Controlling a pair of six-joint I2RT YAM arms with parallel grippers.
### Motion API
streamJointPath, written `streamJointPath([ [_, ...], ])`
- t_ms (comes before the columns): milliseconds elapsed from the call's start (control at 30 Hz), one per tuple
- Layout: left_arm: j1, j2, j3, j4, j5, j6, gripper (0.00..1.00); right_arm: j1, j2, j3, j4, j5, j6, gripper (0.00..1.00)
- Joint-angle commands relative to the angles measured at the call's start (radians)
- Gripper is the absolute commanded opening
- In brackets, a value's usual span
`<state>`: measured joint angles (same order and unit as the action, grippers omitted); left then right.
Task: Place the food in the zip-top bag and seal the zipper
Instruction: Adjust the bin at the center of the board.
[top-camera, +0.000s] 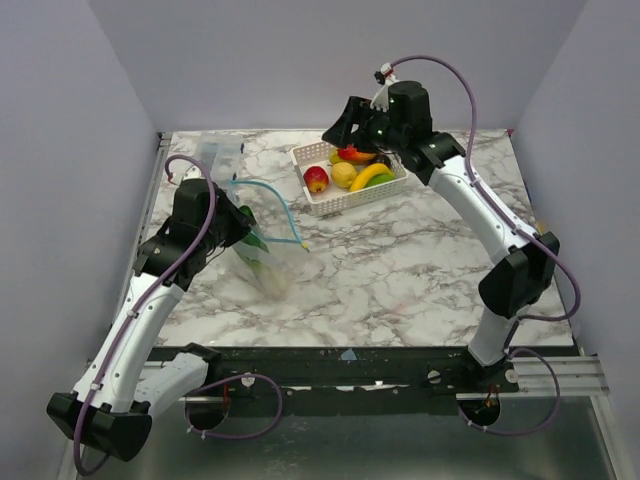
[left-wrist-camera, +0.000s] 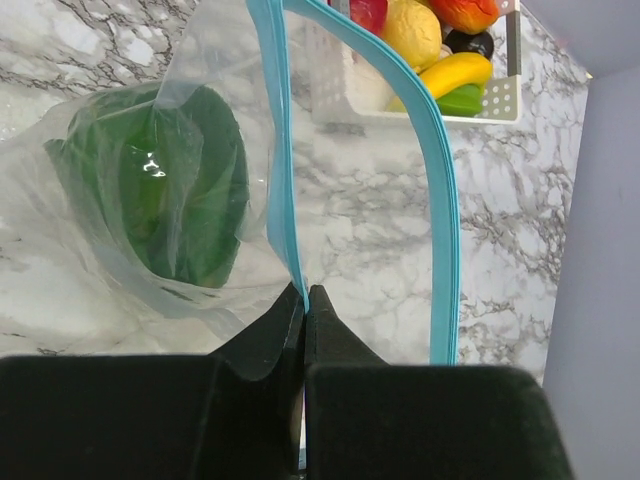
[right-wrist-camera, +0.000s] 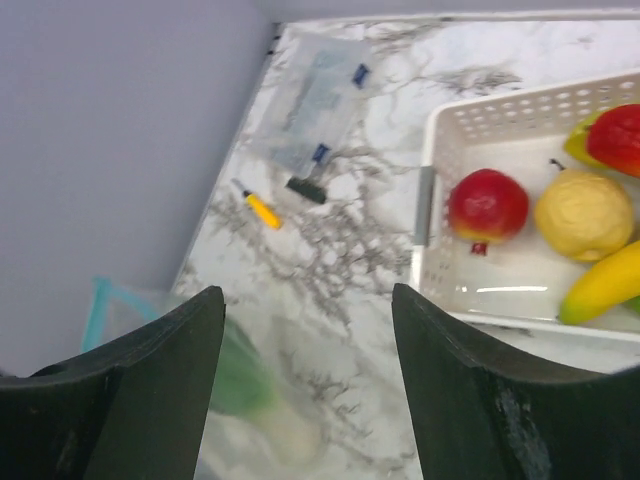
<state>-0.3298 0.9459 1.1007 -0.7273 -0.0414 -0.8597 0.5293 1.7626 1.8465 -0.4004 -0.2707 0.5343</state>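
The clear zip-top bag (top-camera: 268, 258) lies at the left of the table with its mouth held open. Its blue-green zipper (left-wrist-camera: 440, 200) runs in two separate strips. My left gripper (left-wrist-camera: 305, 295) is shut on the nearer strip (left-wrist-camera: 278, 150). Inside the bag lies the green-white leek (left-wrist-camera: 185, 190), also blurred in the right wrist view (right-wrist-camera: 235, 380). The other food sits in the white basket (top-camera: 340, 203): a red apple (right-wrist-camera: 487, 204), a yellow fruit (right-wrist-camera: 583, 214), a banana (right-wrist-camera: 605, 282) and a red-orange piece (top-camera: 355, 154). My right gripper (right-wrist-camera: 305, 290) hangs open and empty above the basket's far side (top-camera: 340, 130).
A small flat clear plastic thing (top-camera: 220, 155) rests at the back left corner. Beside it in the right wrist view are a small yellow item (right-wrist-camera: 262, 210) and a black clip (right-wrist-camera: 306, 189). Grey walls close in the table on three sides.
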Motion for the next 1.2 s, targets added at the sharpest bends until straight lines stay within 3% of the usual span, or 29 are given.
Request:
streamJointPath([
  [0, 0.005, 0.017, 0.013, 0.062, -0.003, 0.056, 0.00, -0.012, 0.143, 0.051, 0.035, 0.138, -0.028, 0.72],
  [200, 0.005, 0.043, 0.038, 0.087, -0.025, 0.137, 0.00, -0.012, 0.282, 0.119, 0.068, 0.397, -0.097, 0.73],
  [300, 0.005, 0.073, 0.051, 0.081, -0.025, 0.155, 0.00, -0.012, 0.349, 0.174, 0.013, 0.593, -0.043, 0.76],
  [367, 0.005, 0.093, 0.051, 0.084, -0.016, 0.166, 0.00, -0.012, 0.385, 0.192, -0.018, 0.643, 0.021, 0.76],
  [667, 0.029, 0.086, 0.008, 0.111, 0.017, 0.202, 0.00, -0.012, 0.428, 0.086, -0.024, 0.755, 0.134, 0.77],
  [867, 0.066, 0.074, -0.022, 0.144, 0.061, 0.196, 0.00, -0.011, 0.354, -0.084, 0.048, 0.711, 0.121, 0.77],
  [1167, 0.110, 0.058, -0.043, 0.165, 0.094, 0.188, 0.00, -0.012, 0.270, -0.239, 0.029, 0.669, 0.129, 0.78],
])
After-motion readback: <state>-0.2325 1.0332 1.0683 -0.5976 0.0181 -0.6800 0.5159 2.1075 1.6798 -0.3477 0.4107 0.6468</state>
